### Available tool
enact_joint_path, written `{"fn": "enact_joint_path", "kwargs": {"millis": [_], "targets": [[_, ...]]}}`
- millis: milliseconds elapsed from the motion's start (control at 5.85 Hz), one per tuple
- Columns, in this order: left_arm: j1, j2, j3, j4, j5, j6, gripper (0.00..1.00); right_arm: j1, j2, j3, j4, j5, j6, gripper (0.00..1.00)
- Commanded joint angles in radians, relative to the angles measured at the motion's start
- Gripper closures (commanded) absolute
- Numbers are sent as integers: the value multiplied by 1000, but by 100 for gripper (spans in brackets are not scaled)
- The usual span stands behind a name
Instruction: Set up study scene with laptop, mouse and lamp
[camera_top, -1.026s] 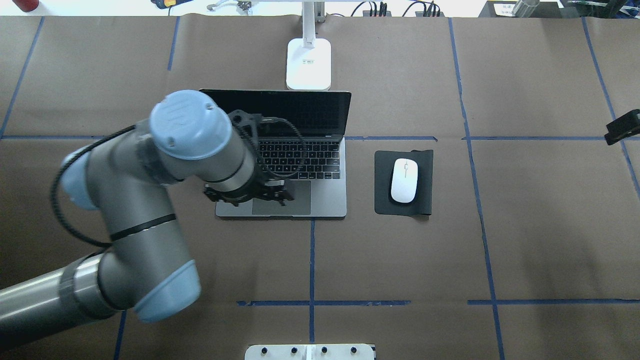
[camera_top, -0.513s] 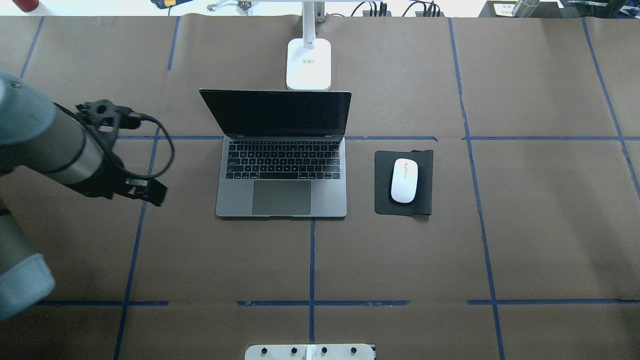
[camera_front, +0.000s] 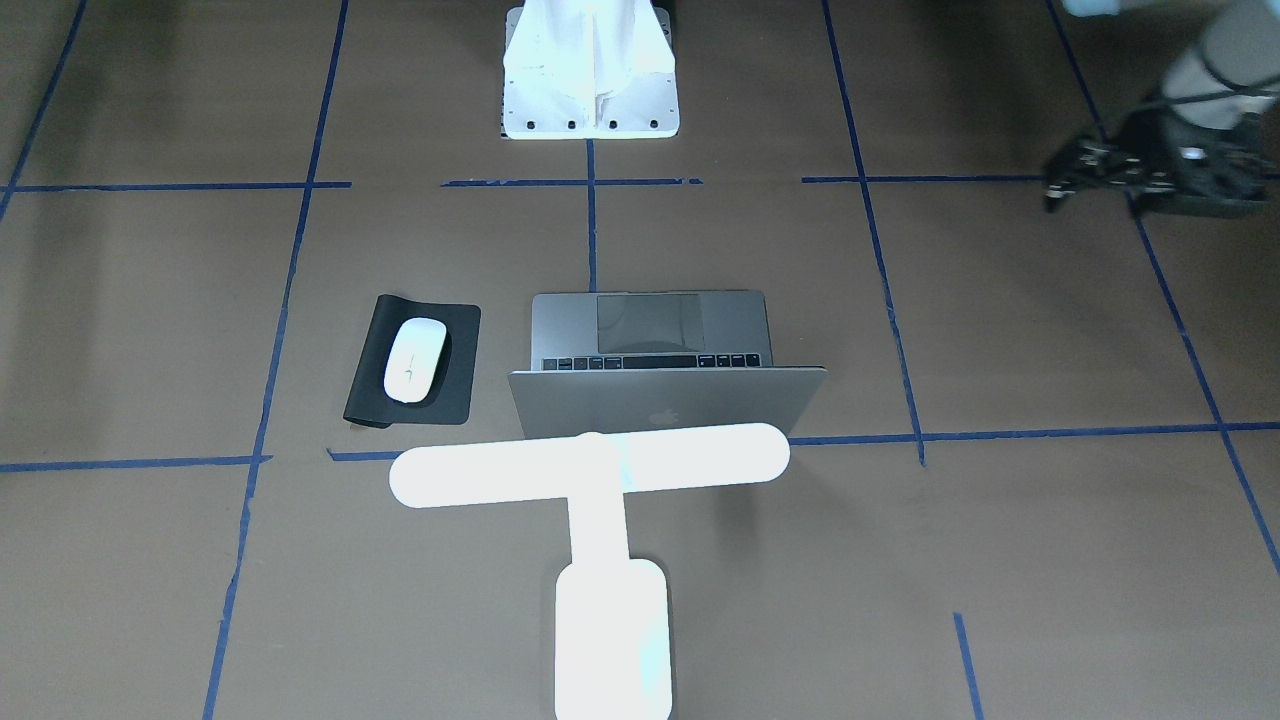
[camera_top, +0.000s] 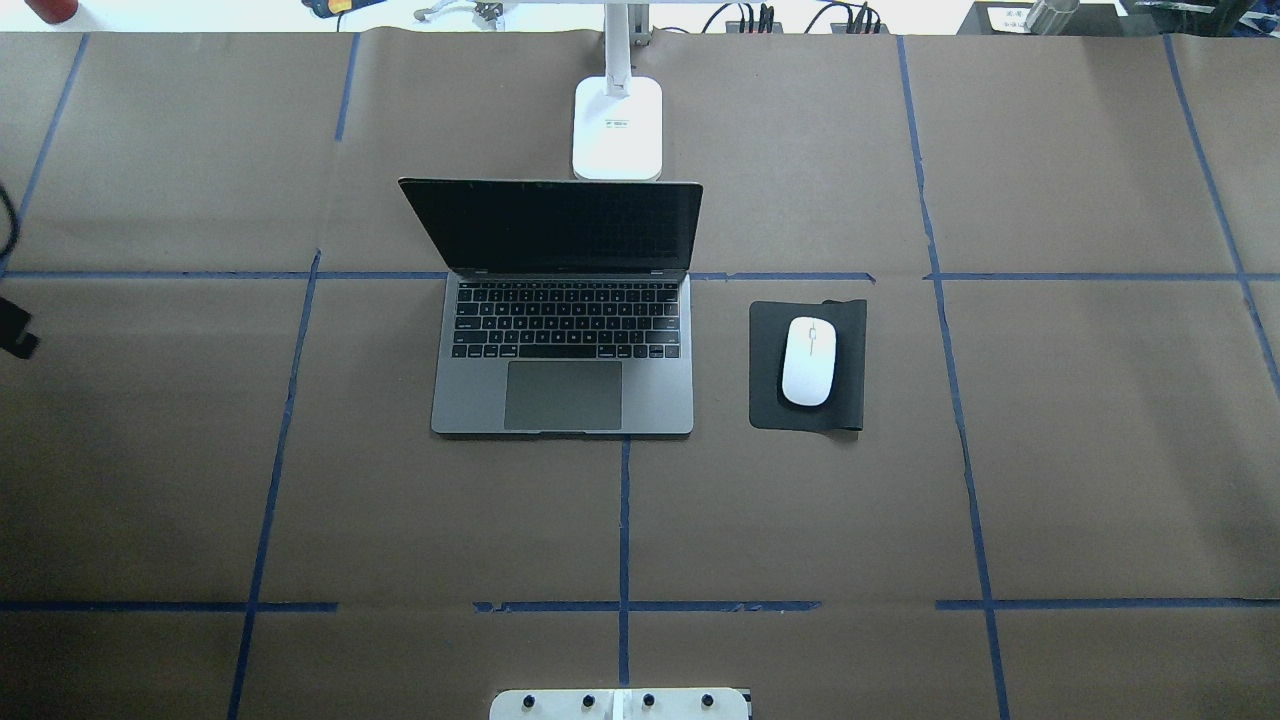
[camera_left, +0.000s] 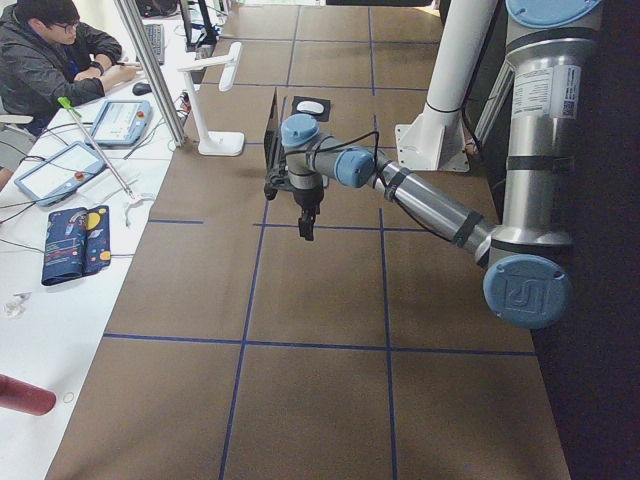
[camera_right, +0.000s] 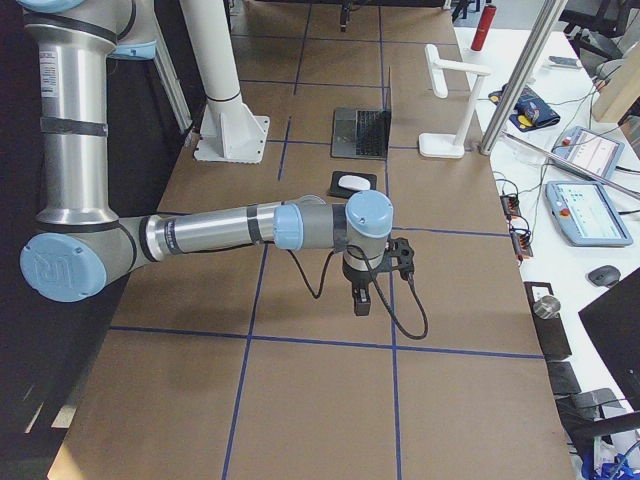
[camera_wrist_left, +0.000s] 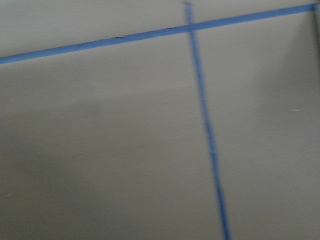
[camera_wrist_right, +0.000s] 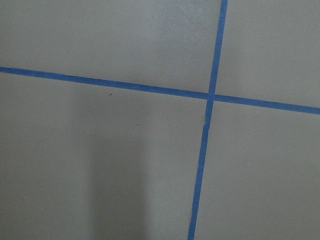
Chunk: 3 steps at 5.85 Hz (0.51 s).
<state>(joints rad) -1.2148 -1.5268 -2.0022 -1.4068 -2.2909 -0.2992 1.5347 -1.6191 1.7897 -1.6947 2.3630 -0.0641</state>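
The laptop stands open at the table's middle with a dark screen; its lid shows a faint apple logo. The white mouse lies on a black mat to the laptop's right. The glowing lamp stands behind the laptop, its base on the table. My left gripper hangs above bare table far to the laptop's left, open and empty. My right gripper shows only in the exterior right view, in front of the mouse; I cannot tell its state.
A white bolted pedestal plate sits at the near table edge. Blue tape lines cross the brown paper. Both wrist views show only paper and tape. A person sits at a side desk with tablets and cables.
My left arm has swung from over the laptop's trackpad to the left, almost out of the overhead view. The right gripper's tip has left that view's right edge.
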Motion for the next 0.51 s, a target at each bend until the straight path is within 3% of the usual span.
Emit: {"fn": "enact_joint_path", "kwargs": {"millis": [0, 342], "targets": [[-222, 22, 290, -67, -38, 275, 0, 2, -2, -57, 1, 1, -2, 0], [-336, 24, 374, -132, -131, 383, 0, 2, 2, -58, 3, -1, -5, 0]]}}
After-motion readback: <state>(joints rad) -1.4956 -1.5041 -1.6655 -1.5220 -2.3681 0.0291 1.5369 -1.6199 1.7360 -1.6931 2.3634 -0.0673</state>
